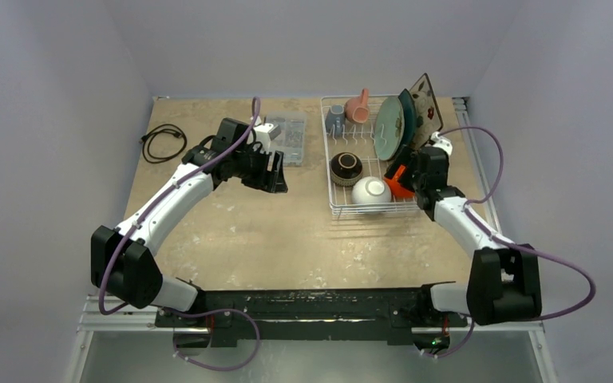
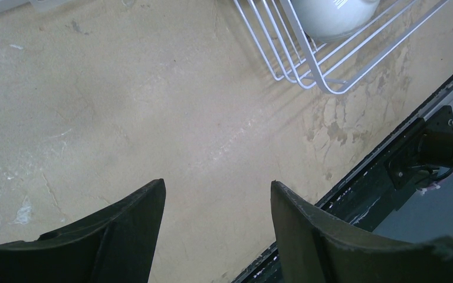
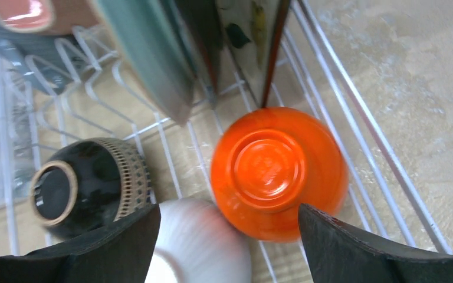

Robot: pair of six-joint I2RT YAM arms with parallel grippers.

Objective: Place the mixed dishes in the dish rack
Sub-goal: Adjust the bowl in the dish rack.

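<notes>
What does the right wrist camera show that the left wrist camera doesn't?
Right wrist only: the upturned orange bowl, the brown bowl, the pink mug and the plates standing on edge. Left wrist only: the dark base rail beyond the table. Both: the white bowl, the rack and that table, plus the left tool and right tool, each open in its own view.

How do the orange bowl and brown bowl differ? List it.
The orange bowl is plain, glossy and bright; the brown bowl is dark with a pale patterned band. The orange bowl sits at the foot of the standing plates; the brown bowl lies farther left. Both rest bottom-up in the dish rack.
</notes>
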